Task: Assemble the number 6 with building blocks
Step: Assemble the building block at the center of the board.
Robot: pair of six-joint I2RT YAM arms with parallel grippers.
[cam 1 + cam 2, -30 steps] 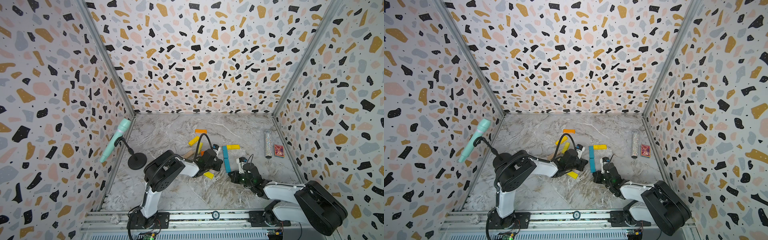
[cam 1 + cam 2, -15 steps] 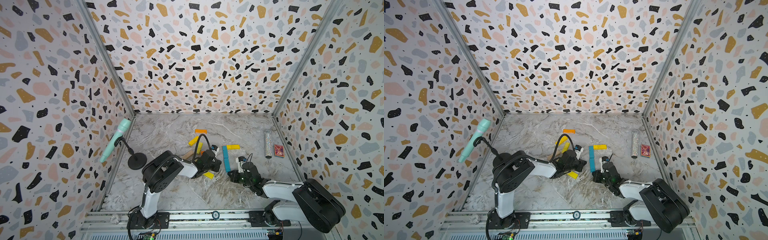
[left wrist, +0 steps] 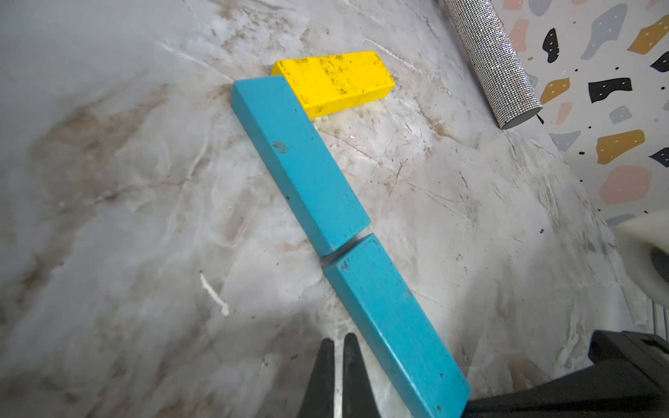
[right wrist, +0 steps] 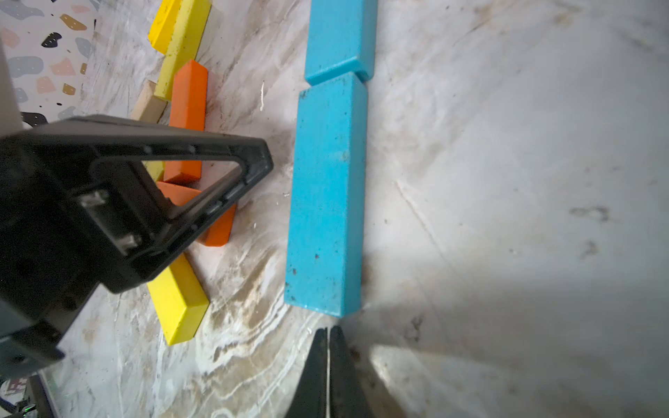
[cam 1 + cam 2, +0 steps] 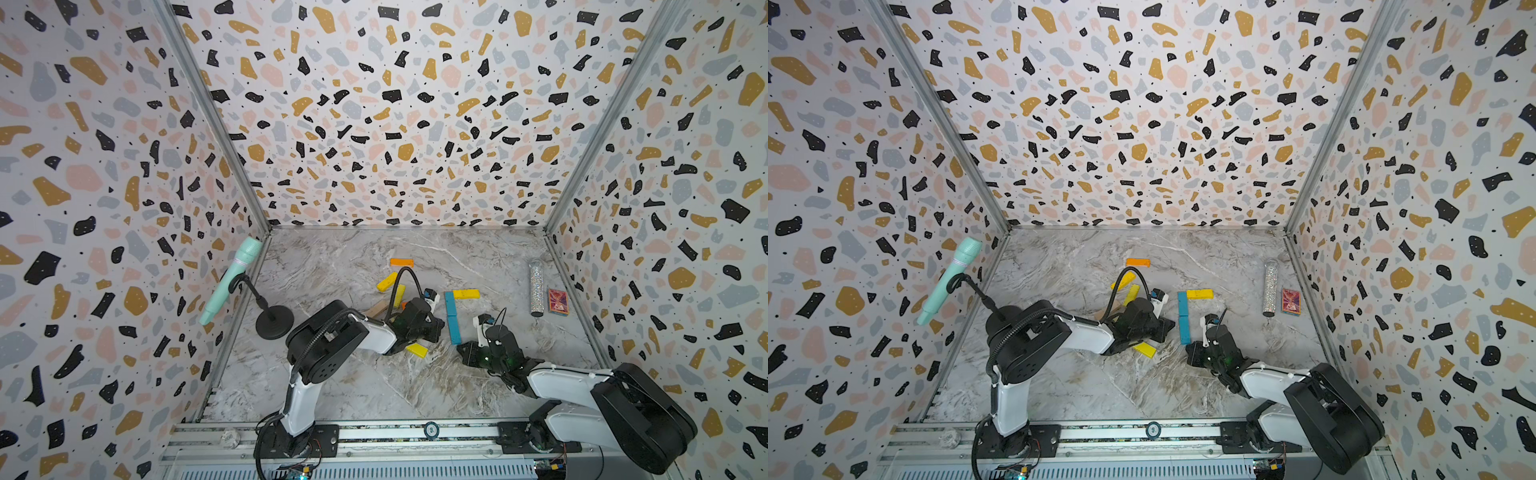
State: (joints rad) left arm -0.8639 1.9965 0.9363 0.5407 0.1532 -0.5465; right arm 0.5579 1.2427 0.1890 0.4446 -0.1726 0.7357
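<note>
The left gripper (image 3: pixel 338 340) and right gripper (image 4: pixel 328 331) are being held clenched, empty; a teal block (image 4: pixel 327 188) is being left just beyond the right jaws.

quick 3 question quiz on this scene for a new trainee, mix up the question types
1. True or false: the left gripper is shut on a block.
2. Which colour block lies at the far end of the teal blocks' line? A orange, B yellow, C beige.
3. How many teal blocks form that line?
Key: 1 false, shut but empty. 2 B, the yellow block. 3 two, end to end.
</note>
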